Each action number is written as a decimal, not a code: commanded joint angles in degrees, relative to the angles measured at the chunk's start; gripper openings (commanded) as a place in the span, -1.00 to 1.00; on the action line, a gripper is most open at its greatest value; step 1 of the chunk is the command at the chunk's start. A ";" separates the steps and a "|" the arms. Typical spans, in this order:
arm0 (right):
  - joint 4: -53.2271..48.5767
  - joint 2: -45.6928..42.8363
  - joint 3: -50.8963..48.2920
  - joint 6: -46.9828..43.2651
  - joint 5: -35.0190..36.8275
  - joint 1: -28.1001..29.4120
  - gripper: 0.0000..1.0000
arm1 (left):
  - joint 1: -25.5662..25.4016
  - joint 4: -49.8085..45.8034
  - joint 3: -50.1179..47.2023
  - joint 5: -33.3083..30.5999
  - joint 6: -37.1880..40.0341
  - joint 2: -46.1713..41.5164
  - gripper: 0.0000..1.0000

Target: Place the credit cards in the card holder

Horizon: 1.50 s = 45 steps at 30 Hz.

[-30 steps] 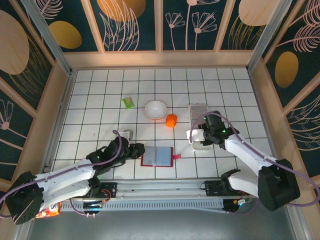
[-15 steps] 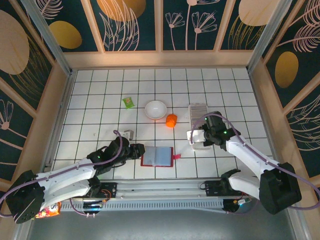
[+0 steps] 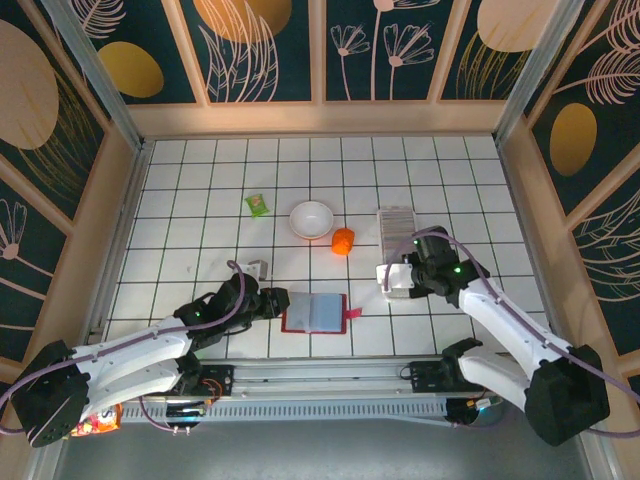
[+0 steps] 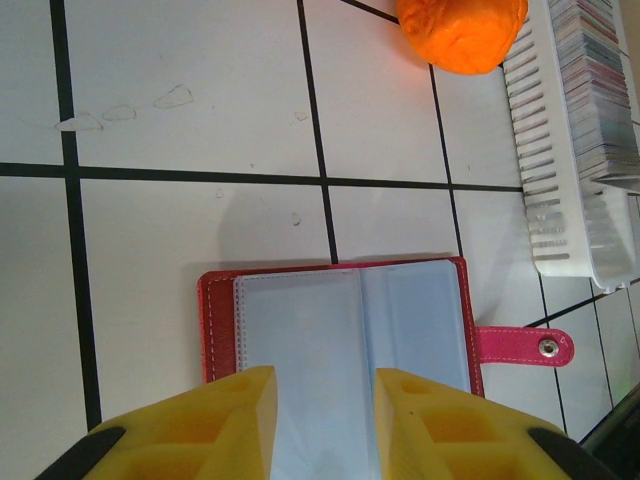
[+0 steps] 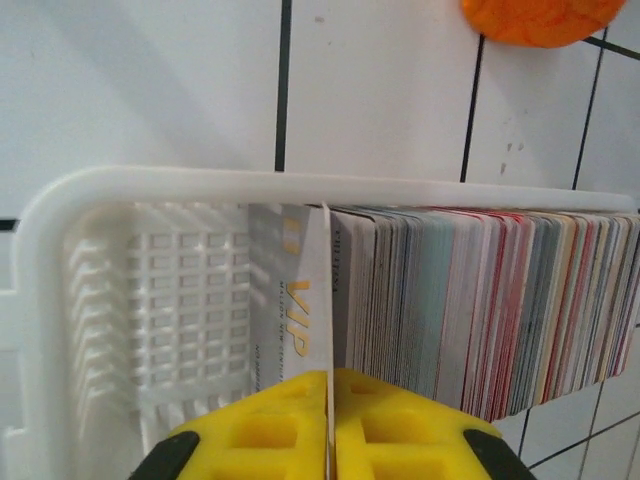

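The end card [image 5: 318, 300] of the credit cards [image 5: 480, 300] in the white tray [image 5: 150, 185] is pinched by the right tool [image 5: 328, 390], and the left tool [image 4: 325, 400] is spread above the open card holder [image 4: 350, 320] on the counter [image 4: 180, 60].
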 commanded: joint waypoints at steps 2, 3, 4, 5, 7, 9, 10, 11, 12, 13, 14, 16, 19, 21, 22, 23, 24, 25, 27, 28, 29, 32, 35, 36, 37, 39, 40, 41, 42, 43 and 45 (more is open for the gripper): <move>-4.58 -3.71 3.69 10.13 -3.67 2.46 -1.00 | -0.34 -1.21 -0.04 -0.67 -0.02 -1.40 -0.46; -5.20 -4.83 4.41 12.40 -4.29 3.29 -1.00 | -0.31 -1.83 0.11 -1.16 0.37 -1.87 -0.48; -4.31 -5.88 5.11 17.14 -3.73 4.73 -1.00 | -0.34 -2.59 0.19 -1.91 0.59 -2.43 -0.48; -2.93 -6.65 6.02 21.96 -2.50 5.73 -1.00 | -0.34 -3.23 0.23 -2.66 0.76 -2.96 -0.47; 0.12 -7.06 8.99 35.85 1.02 10.34 -1.00 | -0.34 -3.79 -0.07 -3.26 1.01 -3.87 -0.44; 2.82 -6.41 11.94 53.86 3.76 13.58 -1.00 | -0.34 -3.05 -0.67 -2.45 0.91 -4.19 -0.40; 3.83 -5.61 13.40 63.57 5.57 14.48 -1.00 | -0.31 -2.27 -1.06 -1.67 0.65 -4.00 -0.40; 4.35 -4.91 14.26 74.03 6.47 14.89 -1.00 | -0.30 -1.56 -1.33 -1.02 0.56 -3.70 -0.40; 4.34 -3.64 14.98 85.62 7.15 15.22 -1.00 | -0.34 -0.69 -1.72 -0.18 0.47 -3.15 -0.42; 4.06 -2.23 15.19 95.80 4.76 15.38 -1.00 | -0.30 0.11 -1.91 0.65 0.34 -2.61 -0.43; 4.65 -1.10 14.74 102.67 1.18 15.81 -1.00 | -0.34 0.49 -2.05 1.14 0.26 -2.01 -0.44; 9.31 0.41 10.91 121.72 0.74 20.47 -1.00 | -0.34 0.71 -1.89 1.99 0.16 -0.63 -0.49; 28.54 0.01 0.65 136.20 5.06 31.33 -1.00 | -0.34 2.63 -2.23 3.93 -0.01 1.43 -0.50; 37.52 2.10 -3.98 142.28 9.08 36.26 -1.00 | -0.33 3.36 -2.34 4.78 -0.32 2.71 -0.52; 38.62 3.80 -4.66 144.68 10.14 37.56 -1.00 | -0.34 3.24 -2.19 5.06 -0.05 3.26 -0.53; 38.52 5.28 -4.71 146.02 11.70 38.88 -1.00 | -0.34 2.62 -1.95 4.92 0.15 3.53 -0.55; 38.41 7.05 -4.79 147.16 14.19 40.61 -1.00 | -0.30 1.86 -1.88 4.43 0.20 3.66 -0.59; 38.31 9.09 -4.91 148.70 16.19 41.94 -1.00 | -0.34 1.62 -1.95 4.12 0.31 3.85 -0.63; 41.58 12.81 -6.06 150.28 15.38 42.59 -1.00 | -0.34 1.89 -2.02 4.08 0.38 4.26 -0.65; 43.63 14.66 -6.73 151.02 14.74 42.64 -1.00 | -0.34 2.40 -2.16 4.40 0.42 4.69 -0.67; 44.97 16.29 -7.16 151.76 14.36 42.73 -1.00 | -0.34 2.72 -2.23 4.62 0.38 5.13 -0.69; 48.41 20.28 -7.44 152.98 13.64 42.69 -1.00 | -0.34 3.16 -2.06 5.02 0.50 6.56 -0.73; 48.36 23.02 -6.53 152.76 13.88 42.74 -1.00 | -0.33 3.27 -2.04 4.98 0.51 7.36 -0.75; 48.04 23.75 -6.29 152.55 14.01 42.68 -1.00 | -0.34 3.36 -2.14 4.99 0.51 7.54 -0.75; 48.41 24.34 -6.46 152.39 13.76 42.64 -1.00 | -0.29 3.50 -2.15 4.99 0.53 7.67 -0.75; 49.18 25.15 -6.84 152.60 13.33 42.68 -1.00 | -0.34 3.61 -2.07 5.28 0.51 8.14 -0.76; 49.84 25.36 -7.19 152.69 13.10 42.71 -1.00 | -0.34 3.71 -2.06 5.54 0.65 8.36 -0.77; 50.01 25.51 -7.39 152.86 12.99 42.70 -1.00 | -0.33 3.72 -2.13 5.60 0.52 8.52 -0.78; 49.89 25.55 -7.50 152.99 13.07 42.77 -1.00 | -0.34 3.85 -2.22 5.68 0.52 8.77 -0.79; 49.72 25.75 -7.60 153.09 13.18 42.92 -1.00 | -0.30 4.02 -2.35 5.73 0.51 8.94 -0.80; 50.42 25.92 -8.03 153.25 13.03 43.00 -1.00 | -0.34 4.32 -2.58 5.75 0.45 9.24 -0.80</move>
